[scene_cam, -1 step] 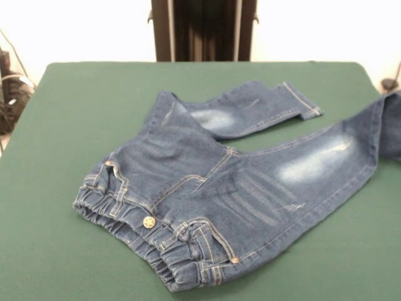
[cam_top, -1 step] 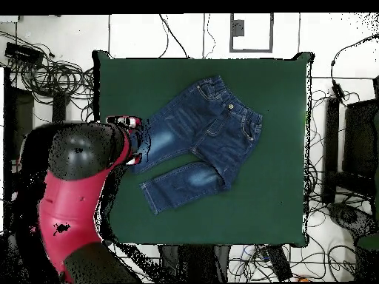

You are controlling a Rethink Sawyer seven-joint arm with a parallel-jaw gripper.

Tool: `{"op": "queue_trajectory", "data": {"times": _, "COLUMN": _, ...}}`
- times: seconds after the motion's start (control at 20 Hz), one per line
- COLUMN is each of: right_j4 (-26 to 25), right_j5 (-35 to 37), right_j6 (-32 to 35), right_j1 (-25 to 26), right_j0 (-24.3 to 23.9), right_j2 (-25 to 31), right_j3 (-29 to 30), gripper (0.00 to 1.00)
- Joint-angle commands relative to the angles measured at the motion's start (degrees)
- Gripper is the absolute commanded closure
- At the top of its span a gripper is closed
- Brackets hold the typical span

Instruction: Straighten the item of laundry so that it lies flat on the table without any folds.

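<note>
Jeans (scene_cam, -1 step: 232, 188) on green table (scene_cam, -1 step: 75, 125), cables (cam_top, -1 step: 59, 70) around; gripper (cam_top, -1 step: 127, 122) state unclear.

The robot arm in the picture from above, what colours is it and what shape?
The arm is chunky and rounded, bright red with big glossy black sections. Near the jeans its end shows small red, white and black parts. The gripper itself is too unclear to describe.

Robot lab, green felt table (cam_top, -1 step: 281, 148), tangled cables (cam_top, -1 step: 55, 74) on floor, red arm (cam_top, -1 step: 70, 200)
</note>
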Motion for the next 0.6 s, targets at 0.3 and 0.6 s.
{"op": "queue_trajectory", "data": {"times": 0.3, "right_j4": -9.3, "right_j5": 22.7, "right_j6": -18.8, "right_j1": -0.9, "right_j0": -1.2, "right_j2": -0.3, "right_j3": 21.7, "gripper": 0.0}}
{"op": "queue_trajectory", "data": {"times": 0.6, "right_j4": -18.7, "right_j5": 27.5, "right_j6": -19.7, "right_j1": 0.9, "right_j0": -4.0, "right_j2": -1.1, "right_j3": 25.7, "gripper": 0.0}}
